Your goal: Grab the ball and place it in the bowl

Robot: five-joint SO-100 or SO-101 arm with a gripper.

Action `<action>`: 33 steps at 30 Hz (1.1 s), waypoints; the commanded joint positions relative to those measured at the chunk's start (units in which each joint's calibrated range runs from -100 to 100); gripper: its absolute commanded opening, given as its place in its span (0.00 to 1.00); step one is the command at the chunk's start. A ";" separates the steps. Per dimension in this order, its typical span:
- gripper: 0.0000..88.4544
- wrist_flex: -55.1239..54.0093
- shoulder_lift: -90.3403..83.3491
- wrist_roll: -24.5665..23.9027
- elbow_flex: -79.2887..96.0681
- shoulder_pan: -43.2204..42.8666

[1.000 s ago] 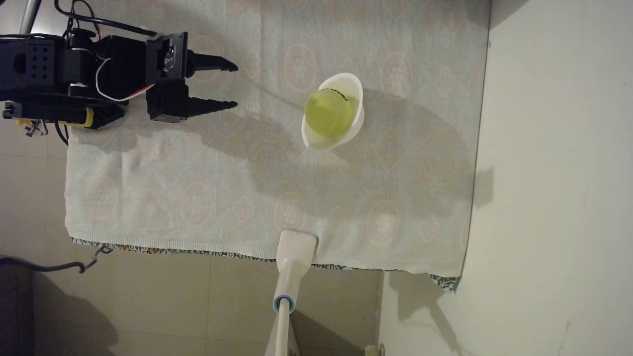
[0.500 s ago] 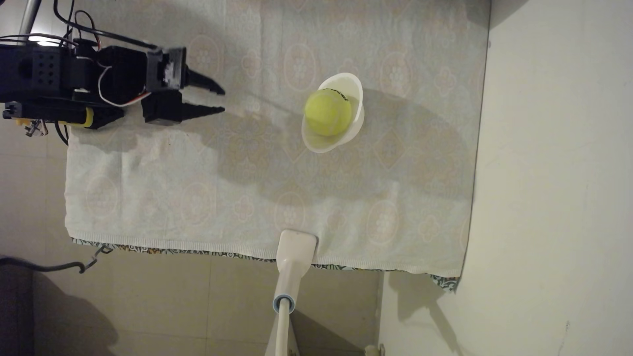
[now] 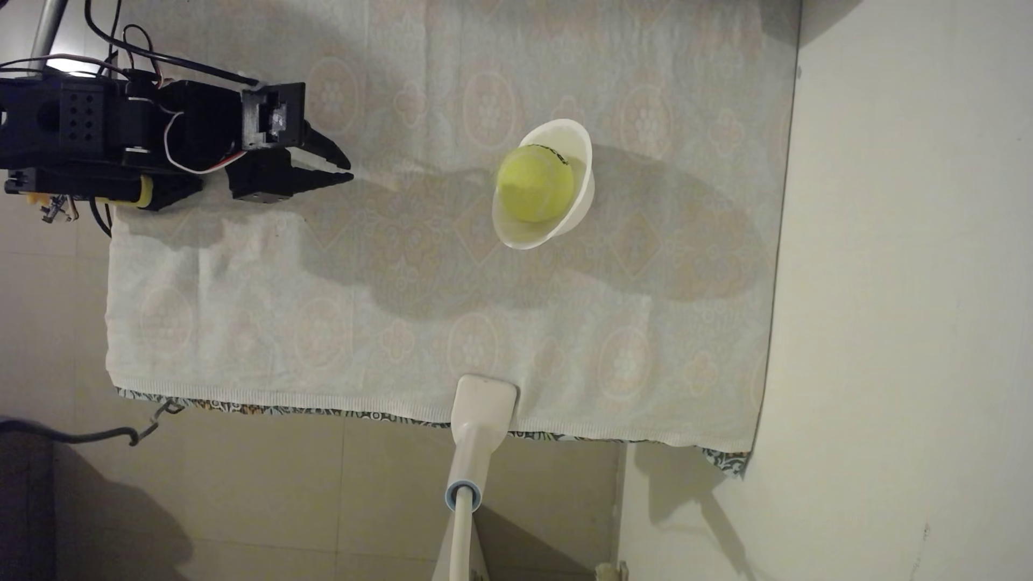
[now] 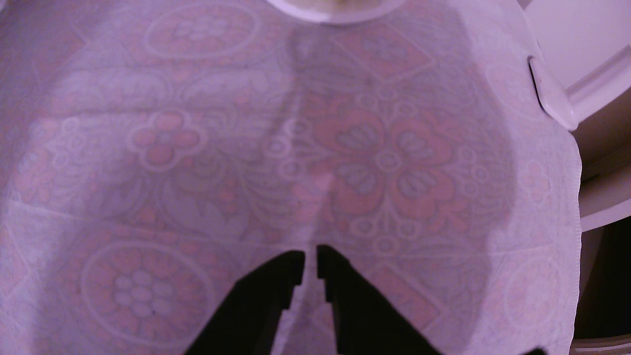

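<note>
The yellow-green tennis ball (image 3: 535,187) rests inside the white bowl (image 3: 584,162), right of centre on the patterned towel in the fixed view. My black gripper (image 3: 350,171) hovers far to the left of the bowl, close to the arm's base, with nothing held. Its two fingertips almost touch. In the wrist view the gripper (image 4: 310,254) rises from the bottom edge with just a thin slit between the fingers. The bowl's rim (image 4: 327,16) peeks in at the top edge, well ahead of the tips.
A pale patterned towel (image 3: 391,313) covers the table. A white paddle-shaped handle with a blue ring (image 3: 483,408) lies over its lower edge. A dark cable (image 3: 84,436) runs on the floor at lower left. A wall borders the right side.
The fingers have closed from wide open to nearly touching, and the gripper has drawn back left toward the base. Ball and bowl have stayed put.
</note>
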 commanded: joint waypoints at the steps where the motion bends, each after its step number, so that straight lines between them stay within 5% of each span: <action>1: 0.00 5.43 -4.98 -0.15 0.63 0.09; 9: 0.00 15.29 -12.30 -0.24 0.63 -1.01; 33: 0.00 17.09 -12.22 0.63 0.63 -4.20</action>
